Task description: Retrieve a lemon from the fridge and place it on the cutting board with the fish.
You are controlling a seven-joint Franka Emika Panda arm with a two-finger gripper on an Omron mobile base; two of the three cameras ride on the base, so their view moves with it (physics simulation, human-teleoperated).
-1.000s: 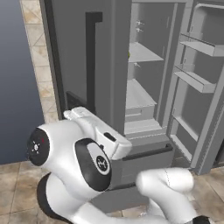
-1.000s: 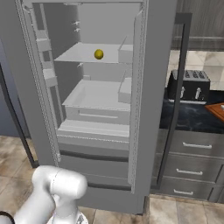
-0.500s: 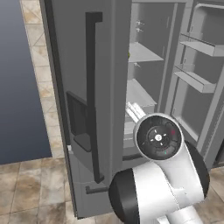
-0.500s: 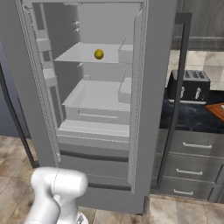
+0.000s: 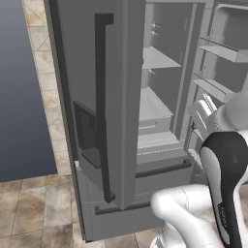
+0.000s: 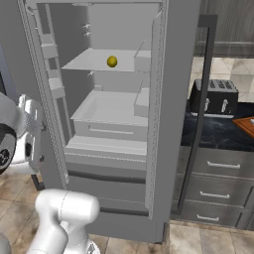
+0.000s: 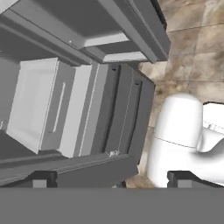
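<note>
The fridge stands with both doors swung open. The lemon sits on its upper shelf, toward the front. Right of the fridge, a black toaster stands on the dark counter; the cutting board shows at the far right edge. The gripper is spread wide, holding nothing, above the fridge's lower drawers.

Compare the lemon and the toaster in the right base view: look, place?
The lemon is small, round and yellow; the toaster is a larger dark box with slots on top. The lemon sits on an upper shelf inside the open fridge; the toaster stands outside on the dark counter to the fridge's right. Both rest untouched.
</note>
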